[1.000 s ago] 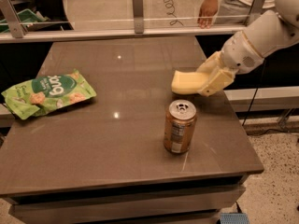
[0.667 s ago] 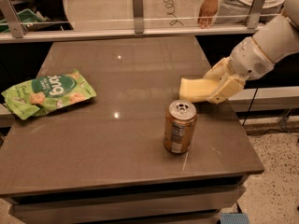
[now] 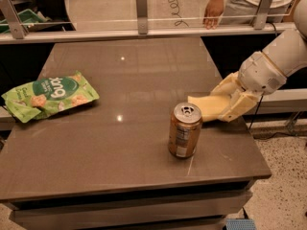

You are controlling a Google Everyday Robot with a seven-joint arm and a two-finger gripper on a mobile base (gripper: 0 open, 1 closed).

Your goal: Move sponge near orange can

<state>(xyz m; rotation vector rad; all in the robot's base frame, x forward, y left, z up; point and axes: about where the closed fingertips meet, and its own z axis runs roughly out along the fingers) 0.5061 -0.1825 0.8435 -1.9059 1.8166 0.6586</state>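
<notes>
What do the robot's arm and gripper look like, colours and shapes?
The gripper, at the right edge of the table beside the orange can, has two broad, flat, pale yellow fingers, nearly the colour of the sponge. Behind it the arm is smooth, rounded off-white shells with a thick cylindrical wrist joint. No markings show.
</notes>
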